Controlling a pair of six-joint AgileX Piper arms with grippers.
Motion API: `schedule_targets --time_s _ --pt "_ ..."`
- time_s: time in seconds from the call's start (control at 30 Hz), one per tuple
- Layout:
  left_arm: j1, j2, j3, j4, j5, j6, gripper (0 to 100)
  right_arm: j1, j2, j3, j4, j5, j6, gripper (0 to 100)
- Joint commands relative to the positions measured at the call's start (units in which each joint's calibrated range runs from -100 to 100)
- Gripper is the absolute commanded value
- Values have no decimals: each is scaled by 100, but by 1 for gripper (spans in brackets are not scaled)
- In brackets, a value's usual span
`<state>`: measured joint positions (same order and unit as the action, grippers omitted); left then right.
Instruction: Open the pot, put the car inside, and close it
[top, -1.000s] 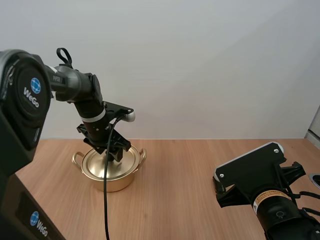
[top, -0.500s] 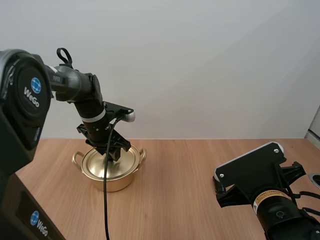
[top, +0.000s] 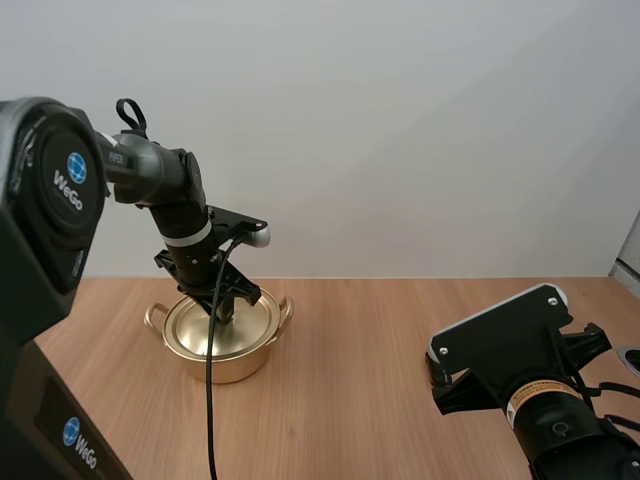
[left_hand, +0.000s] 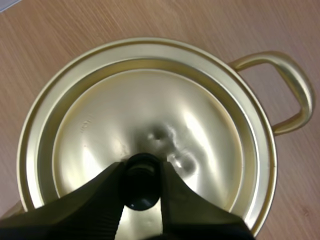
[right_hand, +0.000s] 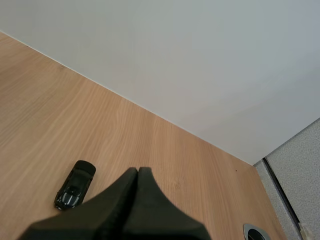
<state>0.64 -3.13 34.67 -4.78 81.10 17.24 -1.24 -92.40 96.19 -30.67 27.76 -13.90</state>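
Wooden table (top: 380, 340): light-brown top, matte, grain running front-back in the high view. Behind it a plain white wall (top: 400, 130), which meets the table's far edge in a straight line. At the table's right end a grey speckled partition (right_hand: 295, 170) stands upright, w/ a dark strip along its foot. Near that partition a round metal-rimmed opening (right_hand: 256, 231) sits flush in the table top, only partly seen

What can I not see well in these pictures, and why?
- Inside of the pot: the lid covers it, high and left wrist views.
- Knob: the left gripper pinches it and hides its sides, left wrist view.
- Car: details too small, right wrist view.
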Motion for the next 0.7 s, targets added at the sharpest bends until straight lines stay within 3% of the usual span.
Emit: schedule_targets --time_s 0.0,0.67 --pt "0 -1 2 -1 5 7 0 -1 6 -8 1 0 6 0" --pt "0 -786 -577 -195 -108 7 0 -1 31 -8 -2 0 6 0"
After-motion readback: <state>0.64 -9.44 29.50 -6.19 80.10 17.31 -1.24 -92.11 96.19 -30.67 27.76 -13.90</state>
